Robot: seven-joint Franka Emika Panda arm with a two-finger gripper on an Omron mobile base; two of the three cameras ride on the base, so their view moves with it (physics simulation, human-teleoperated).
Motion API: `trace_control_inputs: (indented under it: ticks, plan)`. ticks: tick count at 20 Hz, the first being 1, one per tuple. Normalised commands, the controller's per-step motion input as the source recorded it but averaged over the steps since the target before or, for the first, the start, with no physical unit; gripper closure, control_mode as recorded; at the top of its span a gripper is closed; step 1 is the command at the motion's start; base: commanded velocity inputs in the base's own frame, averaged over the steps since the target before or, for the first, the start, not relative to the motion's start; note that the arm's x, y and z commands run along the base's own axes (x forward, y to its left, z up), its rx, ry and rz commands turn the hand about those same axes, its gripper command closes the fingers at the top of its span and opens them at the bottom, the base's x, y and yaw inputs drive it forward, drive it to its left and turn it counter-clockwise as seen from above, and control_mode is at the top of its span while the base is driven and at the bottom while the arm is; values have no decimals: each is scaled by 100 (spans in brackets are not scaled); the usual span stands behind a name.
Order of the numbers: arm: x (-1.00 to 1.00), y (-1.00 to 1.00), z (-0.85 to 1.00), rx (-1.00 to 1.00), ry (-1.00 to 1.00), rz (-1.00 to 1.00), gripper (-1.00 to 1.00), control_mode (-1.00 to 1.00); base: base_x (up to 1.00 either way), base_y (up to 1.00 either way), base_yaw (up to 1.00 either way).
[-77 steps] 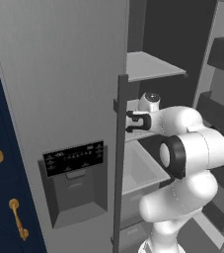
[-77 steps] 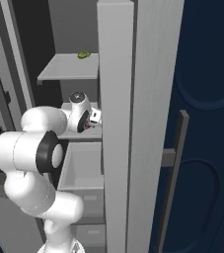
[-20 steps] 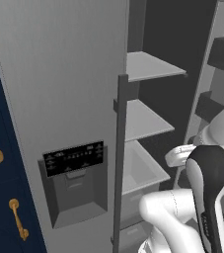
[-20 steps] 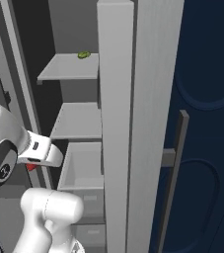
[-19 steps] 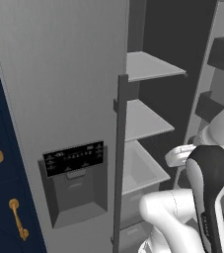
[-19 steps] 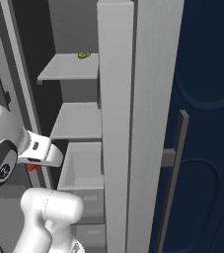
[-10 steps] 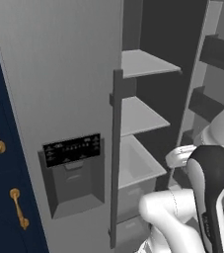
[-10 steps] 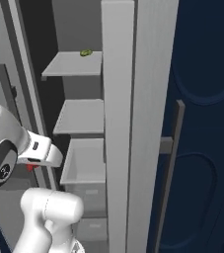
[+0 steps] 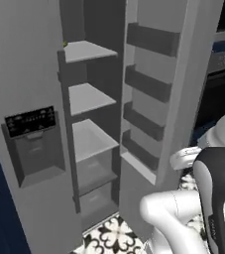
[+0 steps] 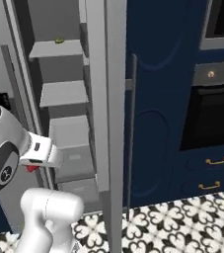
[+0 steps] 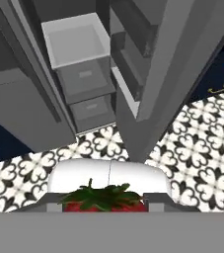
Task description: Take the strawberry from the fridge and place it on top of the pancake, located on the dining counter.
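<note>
gripper (image 11: pixel 105 206) pinched on the strawberry (image 11: pixel 103 200), red flesh and green leafy cap wedged between the two dark finger tips at the bottom of the hand view. same red berry glimpsed in the right base view (image 10: pixel 31 168), tucked under the white hand, out in front of the fridge (image 10: pixel 103 99) and apart from its shelves. fridge door swung wide, with door bins along its inner face (image 9: pixel 148 84). light grey shelves (image 9: pixel 86 96) stacked inside, bare except for a small green fruit (image 10: pixel 59 40) on the top one. open drawer (image 11: pixel 76 42) and one closed drawer below it, seen from above in the hand view. black dispenser panel (image 9: pixel 29 121) on the closed left door. patterned black-and-white floor tiles (image 11: pixel 192 143) below. navy cabinets and a dark oven (image 10: pixel 209 113) to the right of the fridge.
</note>
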Motion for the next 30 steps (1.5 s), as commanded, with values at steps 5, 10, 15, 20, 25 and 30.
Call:
trace_control_inputs:
  ticks: [5,10,15,20,25,30]
  plan:
    - [0,0,0,0,0,0,100,100,-42,-34,-72]
    - [0,0,0,0,0,0,100,100,-31,-53,-70]
    - [0,0,0,0,0,0,100,100,0,-80,-74]
    - [0,0,0,0,0,0,100,100,25,-77,-70]
    - [0,0,0,0,0,0,100,100,91,-73,-37]
    - [0,0,0,0,0,0,100,100,100,-31,-10]
